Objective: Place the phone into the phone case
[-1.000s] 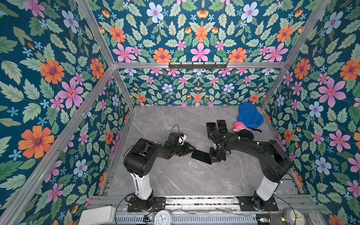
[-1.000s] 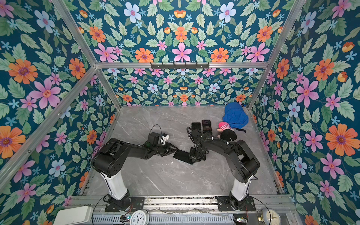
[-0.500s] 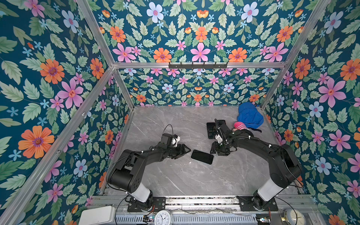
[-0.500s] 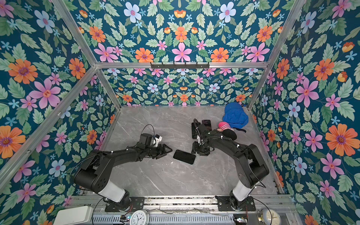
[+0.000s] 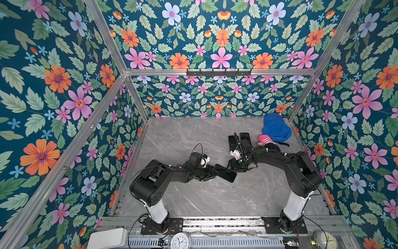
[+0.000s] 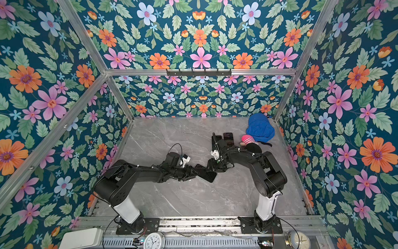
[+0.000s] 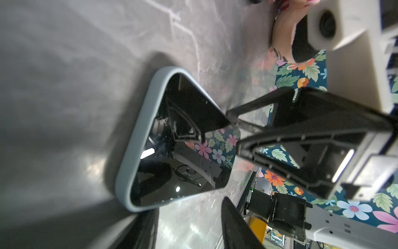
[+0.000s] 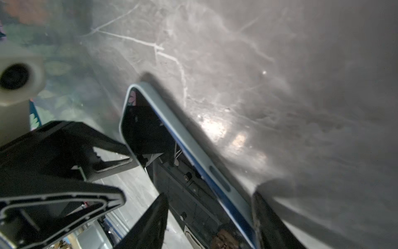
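The phone (image 5: 228, 176) lies flat on the grey table near the middle, screen up, inside a light blue phone case (image 7: 137, 140) whose rim runs round the screen. In the right wrist view a dark blue strip of the phone's side shows above the case rim (image 8: 172, 112) along one long edge. My left gripper (image 5: 212, 172) is at the phone's left end, jaws apart, with that end just in front of them (image 7: 189, 207). My right gripper (image 5: 233, 167) stands open astride the right end (image 8: 209, 195), one finger against the case's side.
Two dark phones or cases (image 5: 239, 140) lie at the back, behind the right arm. A blue cloth (image 5: 275, 128) and a pink striped item (image 5: 266, 139) lie in the back right corner. Flowered walls close the table on three sides.
Half a second ago both grippers had pulled back from the phone the left with its jaws part open, the right with its jaws nearly shut. Both have come back to it, one at each end. The phone has stayed in place.
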`<state>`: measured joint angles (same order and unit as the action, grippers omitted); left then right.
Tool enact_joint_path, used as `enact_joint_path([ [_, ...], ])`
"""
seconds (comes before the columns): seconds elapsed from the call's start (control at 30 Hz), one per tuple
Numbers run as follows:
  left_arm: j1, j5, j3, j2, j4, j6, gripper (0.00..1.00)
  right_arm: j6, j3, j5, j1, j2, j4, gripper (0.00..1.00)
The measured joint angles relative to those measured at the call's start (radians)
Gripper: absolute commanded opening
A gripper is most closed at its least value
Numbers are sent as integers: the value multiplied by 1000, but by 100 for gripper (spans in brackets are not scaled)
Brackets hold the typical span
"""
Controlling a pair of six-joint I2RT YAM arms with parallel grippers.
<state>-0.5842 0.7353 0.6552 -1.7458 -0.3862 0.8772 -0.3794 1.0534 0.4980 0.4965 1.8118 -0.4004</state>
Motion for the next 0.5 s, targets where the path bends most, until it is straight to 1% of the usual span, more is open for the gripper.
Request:
enact_joint_path([
  [0.17,26,5,126,-95,21,-43,44,-22,-59,44,16,-27,61,56],
  [0.33,48,11,192,-137,54,-70,44,-96,-98,50,37,-55,84,52],
  [0.43,48,14,225,-140,112,-82,46,-150,-114,11,37,-88,61,56],
  [0.5,48,2,236,-102,206,-98,43,-186,-126,-32,31,-128,33,56],
])
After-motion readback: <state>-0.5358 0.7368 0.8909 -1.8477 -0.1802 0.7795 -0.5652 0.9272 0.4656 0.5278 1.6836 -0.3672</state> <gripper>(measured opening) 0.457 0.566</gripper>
